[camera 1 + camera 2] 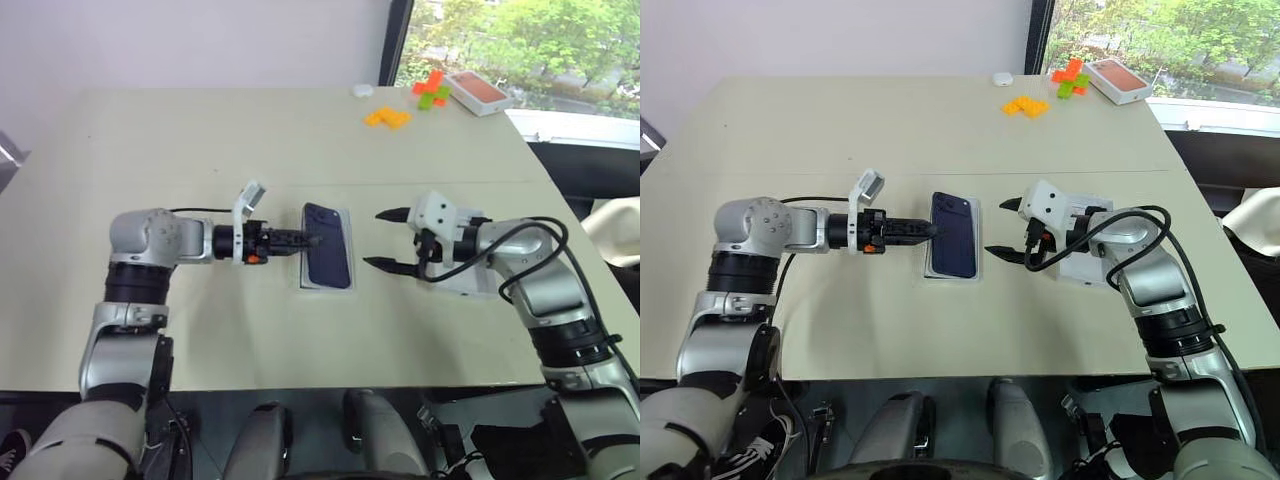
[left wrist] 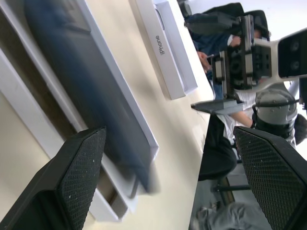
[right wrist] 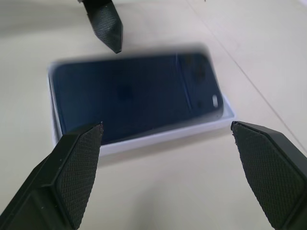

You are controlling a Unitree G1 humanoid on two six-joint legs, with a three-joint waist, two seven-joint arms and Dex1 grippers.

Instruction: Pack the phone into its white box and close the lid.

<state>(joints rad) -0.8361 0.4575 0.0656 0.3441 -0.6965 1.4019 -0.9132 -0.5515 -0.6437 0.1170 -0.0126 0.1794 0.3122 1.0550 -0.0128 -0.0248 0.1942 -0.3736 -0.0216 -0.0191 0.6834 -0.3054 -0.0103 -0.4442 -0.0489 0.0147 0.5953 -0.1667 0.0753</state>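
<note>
The dark navy phone (image 1: 328, 247) lies back up over the white box (image 3: 144, 139) at mid-table, its camera bump at the far end. It looks blurred in both wrist views, and I cannot tell whether it sits fully down in the recess. My left gripper (image 1: 312, 240) is open, level with the box's left long side, with nothing between its fingers. My right gripper (image 1: 372, 238) hangs open just right of the box and holds nothing. The lid (image 2: 165, 57) lies on the table to the right of the box, partly under my right wrist.
At the far right corner stands an orange-topped white box (image 1: 478, 92) beside orange and green blocks (image 1: 432, 92) and flat orange pieces (image 1: 387, 118). A small white round thing (image 1: 362, 90) lies near them. The table's far right corner meets a window sill.
</note>
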